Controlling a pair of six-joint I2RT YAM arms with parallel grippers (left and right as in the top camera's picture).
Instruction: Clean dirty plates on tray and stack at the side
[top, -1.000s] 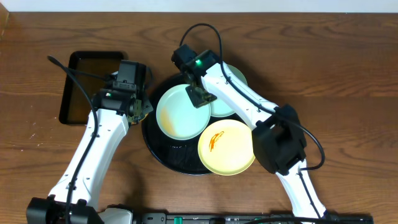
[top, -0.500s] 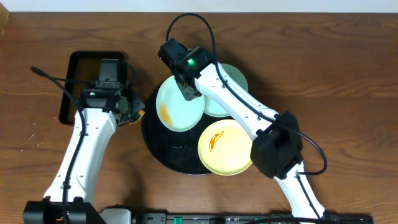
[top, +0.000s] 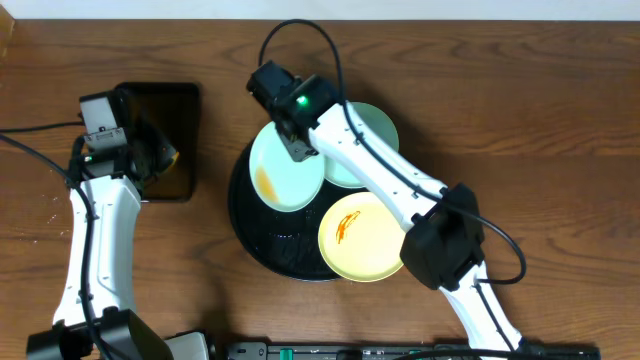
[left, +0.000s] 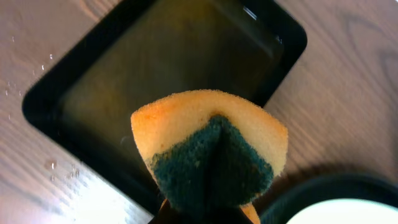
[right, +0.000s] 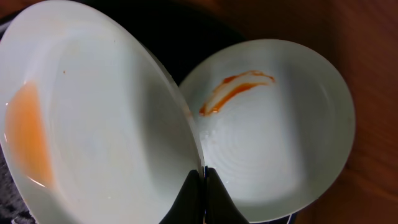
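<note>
Broadly, you have the wooden table (top: 560, 120) carrying everything. The round black tray (top: 262, 250) sits between your two arms. The smaller rectangular black tray (top: 175, 105) lies to its left, apart from it.

All three plates are at the round tray. The yellow plate (top: 365, 238) lies flat on the near right part. It has an orange streak, and its edge reaches past the tray rim. The other mint plate (top: 378, 128) lies at the far right, partly under your right arm. From the right wrist view, it shows an orange streak too. The gripped mint plate (top: 285, 175) is over the tray's left part and looks tilted. There is an orange-brown smear near its left edge, and its raised rim overlaps the other mint plate.

The sponge (left: 211, 155) is orange-yellow with a dark green scouring face, pinched into a fold. It hangs over the rectangular tray.

Your right gripper (right: 202, 178) has its fingers pressed together on the rim of the gripped mint plate. Your left gripper (top: 150, 152) is clamped on the sponge, which hides most of its fingers in the left wrist view.
</note>
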